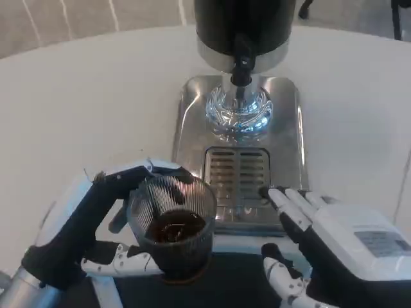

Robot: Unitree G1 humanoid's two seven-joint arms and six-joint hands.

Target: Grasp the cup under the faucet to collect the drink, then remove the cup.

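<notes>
Dark drink fills the lower part of the ribbed clear cup [172, 224], which the left hand [96, 221] grips at the near left, fingers curled around its rim and base. The cup sits over a dark mat [218, 282], just left of the slotted drip grate [236, 172] on the steel tray [289, 128]. Farther back, the black faucet [241, 67] hangs from the dispenser [244, 25] above the tray. At the near right, the right hand [321, 244] holds nothing, fingers spread and reaching toward the grate.
</notes>
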